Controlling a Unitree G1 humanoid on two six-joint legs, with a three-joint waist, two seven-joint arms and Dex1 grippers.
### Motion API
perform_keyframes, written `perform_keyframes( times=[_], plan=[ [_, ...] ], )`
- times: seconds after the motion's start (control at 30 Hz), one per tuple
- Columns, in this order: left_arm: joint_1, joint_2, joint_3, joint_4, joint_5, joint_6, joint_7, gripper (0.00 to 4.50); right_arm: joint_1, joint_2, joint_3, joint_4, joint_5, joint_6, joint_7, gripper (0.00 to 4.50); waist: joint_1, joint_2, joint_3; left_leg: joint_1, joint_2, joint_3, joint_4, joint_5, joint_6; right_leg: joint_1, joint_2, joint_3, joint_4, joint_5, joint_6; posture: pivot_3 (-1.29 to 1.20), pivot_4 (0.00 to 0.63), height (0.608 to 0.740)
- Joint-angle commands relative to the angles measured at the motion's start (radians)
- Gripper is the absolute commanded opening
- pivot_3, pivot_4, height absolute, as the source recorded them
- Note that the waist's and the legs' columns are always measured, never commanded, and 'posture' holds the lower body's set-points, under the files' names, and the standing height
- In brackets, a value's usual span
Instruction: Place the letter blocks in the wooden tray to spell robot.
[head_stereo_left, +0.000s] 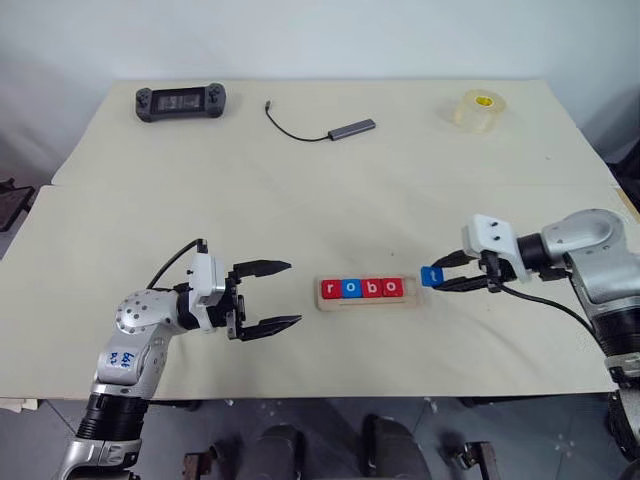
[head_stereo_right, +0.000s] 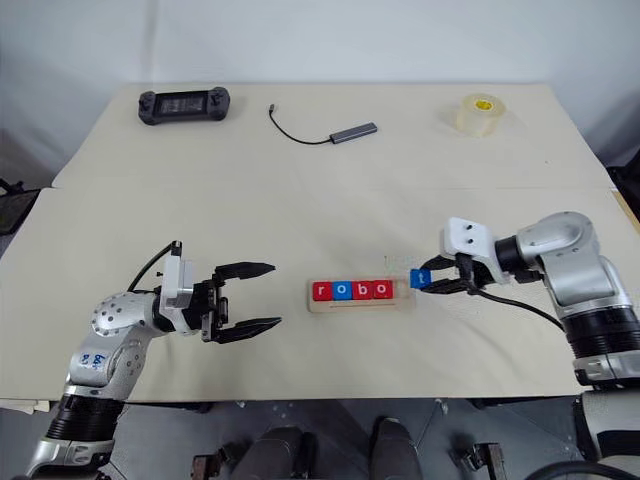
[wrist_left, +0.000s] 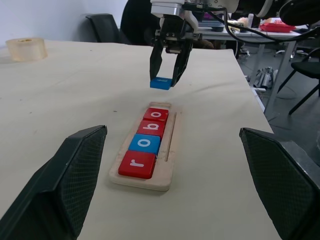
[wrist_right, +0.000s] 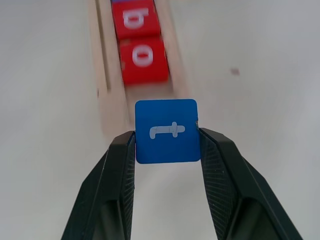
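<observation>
The wooden tray (head_stereo_left: 367, 304) lies at the table's front middle and holds a row of letter blocks: a red r (head_stereo_left: 330, 289), a blue o (head_stereo_left: 350, 289), a red b (head_stereo_left: 371, 288) and a red o (head_stereo_left: 392, 288). Its right end slot is bare. Just right of that end, a little above the table, hangs a blue t block (head_stereo_left: 431, 276), with my right gripper (head_stereo_left: 443, 277) shut on its two sides. The right wrist view shows this block (wrist_right: 167, 131) between the black fingers (wrist_right: 122, 155), short of the tray's end (wrist_right: 107, 100). My left gripper (head_stereo_left: 293, 293) stands open and empty, left of the tray.
At the table's back lie a black game controller (head_stereo_left: 181, 101), a grey USB hub (head_stereo_left: 352, 128) with a cable, and a roll of clear tape (head_stereo_left: 479, 108). The table's front edge runs just below both arms.
</observation>
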Motion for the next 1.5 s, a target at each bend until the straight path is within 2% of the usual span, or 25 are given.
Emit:
perform_keyframes(
  times=[0.03, 0.23, 0.37, 0.5, 0.6, 0.7, 1.03, 1.5],
  plan=[
    [0.023, -0.004, 0.013, -0.049, -0.004, -0.012, 0.024, 4.5, 0.0, 0.01, 0.017, -0.014, -0.02, -0.018, -0.009, 1.47, 0.001, 0.0, 0.0, 0.0, 0.0, 0.0, 0.0, 0.0, 0.0, 0.0, 0.0, 0.0, 0.0, 0.0, 0.0, 0.0, 0.15, 0.74],
    [0.047, 0.002, 0.02, -0.07, -0.006, -0.013, 0.048, 4.5, -0.01, 0.031, 0.038, 0.02, -0.04, -0.057, -0.024, 1.47, -0.001, 0.0, 0.0, -0.001, -0.001, 0.0, 0.0, 0.0, 0.0, 0.0, 0.0, 0.0, 0.0, 0.0, 0.0, 0.0, 0.15, 0.74],
    [0.05, 0.002, 0.019, -0.075, -0.006, -0.012, 0.058, 4.5, -0.009, 0.037, 0.04, 0.017, -0.035, -0.058, -0.005, 2.87, -0.002, 0.0, 0.0, 0.0, 0.0, 0.0, -0.001, 0.0, 0.0, -0.001, 0.0, 0.0, 0.0, 0.0, 0.0, 0.0, 0.15, 0.74],
    [0.05, 0.003, 0.018, -0.073, -0.005, -0.014, 0.064, 4.5, -0.011, 0.022, -0.01, -0.023, 0.022, 0.0, 0.004, 4.23, -0.001, 0.0, 0.0, -0.001, -0.001, 0.0, 0.0, 0.0, 0.0, -0.001, 0.0, 0.0, 0.0, 0.0, 0.0, 0.0, 0.15, 0.74],
    [0.05, 0.004, 0.019, -0.069, -0.004, -0.018, 0.064, 4.5, -0.015, -0.013, -0.045, -0.01, 0.037, 0.03, -0.001, 4.23, 0.0, 0.0, 0.0, 0.0, -0.001, 0.0, 0.0, 0.0, 0.0, -0.001, 0.0, 0.0, 0.0, 0.0, 0.0, 0.0, 0.15, 0.74],
    [0.047, 0.005, 0.018, -0.06, -0.002, -0.022, 0.062, 4.5, 0.0, -0.048, -0.057, 0.018, 0.031, 0.014, 0.001, 3.54, 0.003, 0.0, 0.0, -0.001, -0.001, 0.0, 0.0, 0.0, 0.0, 0.0, 0.0, 0.0, 0.0, 0.0, 0.0, 0.0, 0.15, 0.74],
    [0.03, 0.003, 0.011, -0.047, 0.0, -0.024, 0.058, 4.5, 0.017, -0.004, -0.027, 0.06, 0.006, -0.052, -0.015, 0.08, -0.003, 0.0, 0.0, 0.0, 0.0, 0.0, -0.001, 0.0, 0.0, -0.001, 0.0, 0.0, 0.0, 0.0, 0.0, 0.0, 0.15, 0.74],
    [0.03, 0.006, 0.011, -0.044, 0.0, -0.025, 0.06, 4.5, 0.032, 0.037, -0.02, -0.051, 0.016, -0.011, -0.039, 0.03, -0.001, 0.0, 0.0, 0.0, -0.001, 0.0, 0.0, 0.0, 0.0, -0.001, 0.0, 0.0, 0.0, 0.0, 0.0, 0.0, 0.15, 0.74]
  ],
)
